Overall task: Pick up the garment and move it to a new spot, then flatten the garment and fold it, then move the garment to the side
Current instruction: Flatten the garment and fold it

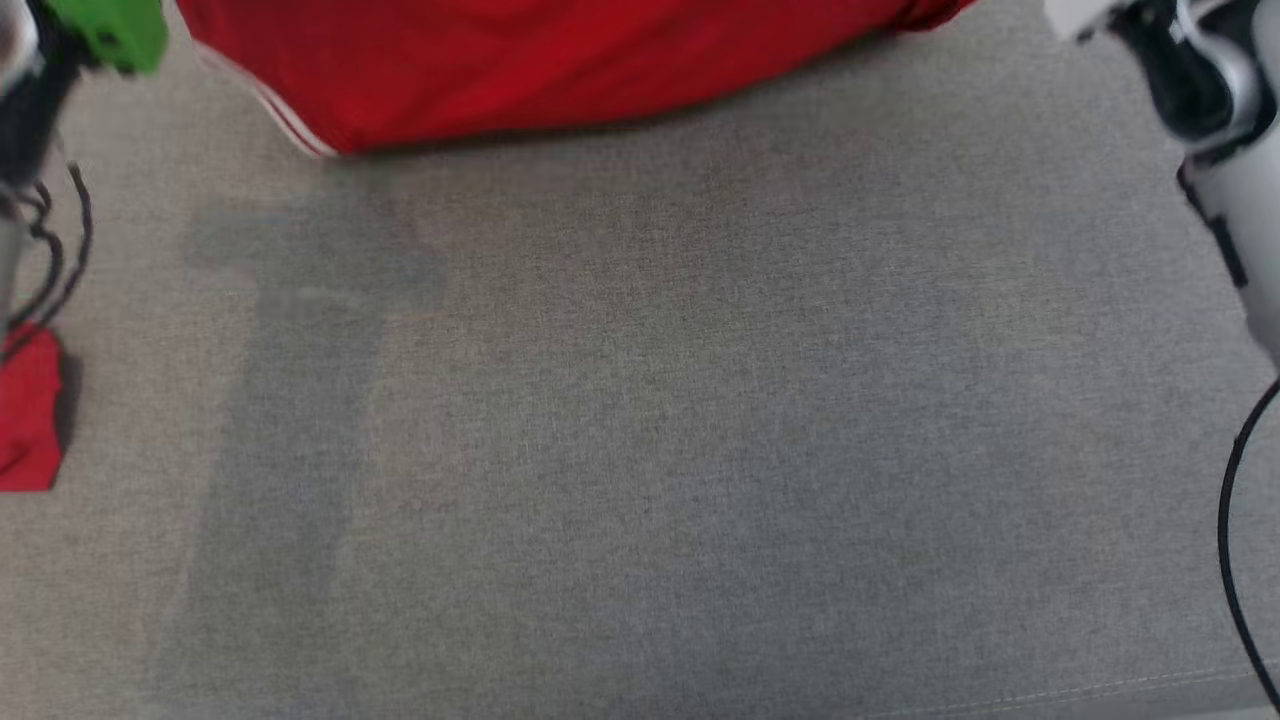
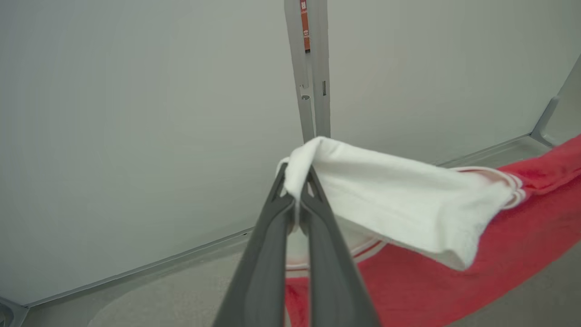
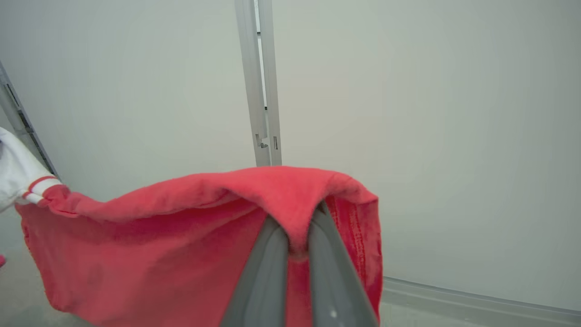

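- Both pincers are clamped fully shut. My left pincer [image 2: 297, 184] pinches a white fold of the red knit garment with white striped trim [image 1: 560, 60]. My right pincer [image 3: 300, 227] pinches a red edge of it.
- The garment hangs stretched between them over the far edge of the grey fabric-covered tabletop [image 1: 700, 450], and its lower part seems to touch the surface there.
- The left grip has only a narrow tuck of cloth. Pulling the arms apart too hard could slip it free and drop that side.
- If I lower it unevenly, the slack hem could roll under and leave creases.
- A small red piece of cloth [image 1: 30, 415] sits at the left edge below the loose black cables [image 1: 88, 235]. I cannot tell whether it belongs to the garment, and it could snag.
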Motion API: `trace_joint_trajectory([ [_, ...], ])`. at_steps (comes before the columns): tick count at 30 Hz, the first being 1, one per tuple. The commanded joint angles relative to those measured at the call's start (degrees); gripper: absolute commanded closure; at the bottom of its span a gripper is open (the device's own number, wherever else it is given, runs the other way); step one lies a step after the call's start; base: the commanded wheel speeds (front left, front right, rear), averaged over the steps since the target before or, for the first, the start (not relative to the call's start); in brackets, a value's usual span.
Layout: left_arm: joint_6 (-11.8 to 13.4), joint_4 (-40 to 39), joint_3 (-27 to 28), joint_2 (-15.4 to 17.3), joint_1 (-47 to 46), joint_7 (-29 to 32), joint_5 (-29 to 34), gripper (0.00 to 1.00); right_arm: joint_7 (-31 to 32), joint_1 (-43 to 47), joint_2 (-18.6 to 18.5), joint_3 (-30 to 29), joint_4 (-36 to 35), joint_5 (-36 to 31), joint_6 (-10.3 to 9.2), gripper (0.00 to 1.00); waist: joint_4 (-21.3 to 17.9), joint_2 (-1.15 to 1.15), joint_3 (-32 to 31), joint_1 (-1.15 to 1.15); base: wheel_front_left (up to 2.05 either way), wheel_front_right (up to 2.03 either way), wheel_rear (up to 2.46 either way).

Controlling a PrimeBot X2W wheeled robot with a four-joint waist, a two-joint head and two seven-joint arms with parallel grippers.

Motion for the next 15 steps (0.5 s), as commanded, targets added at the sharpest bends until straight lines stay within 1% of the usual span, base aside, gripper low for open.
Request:
trace_joint_trajectory([
  [1,-0.60,2.41,-0.01,-0.67,-4.31,-0.64,1.07,1.00,-0.85,-3.80,-0.38,0.74,1.66,0.43,-0.06,1.00,0.28,0.00,7.12,-0.01,0.00,0.00,0.00],
  [3,-1.33,6.01,-0.28,-1.44,-10.44,-1.32,2.12,1.00,-1.80,-9.18,-1.11,2.03,4.08,0.47,-0.06,1.00,0.75,0.00,8.87,-0.01,0.00,0.00,0.00],
  [5,-1.91,9.14,-0.74,-1.54,-16.20,-2.44,3.38,1.00,-2.81,-14.37,-1.66,2.96,6.49,0.61,-0.06,1.00,1.07,0.00,10.23,-0.01,0.00,0.00,0.00],
  [8,-2.55,13.58,-0.31,-3.30,-23.56,-4.59,3.52,1.00,-4.80,-21.45,-1.95,3.93,9.73,1.45,-0.06,1.00,1.41,0.00,11.71,-0.01,0.00,0.00,0.00],
  [15,-3.58,21.52,-0.79,-5.55,-36.04,-8.34,4.24,1.00,-8.02,-32.62,-2.56,6.68,16.07,3.62,-0.06,1.00,1.73,0.00,12.35,-0.01,0.00,0.00,0.00],
])
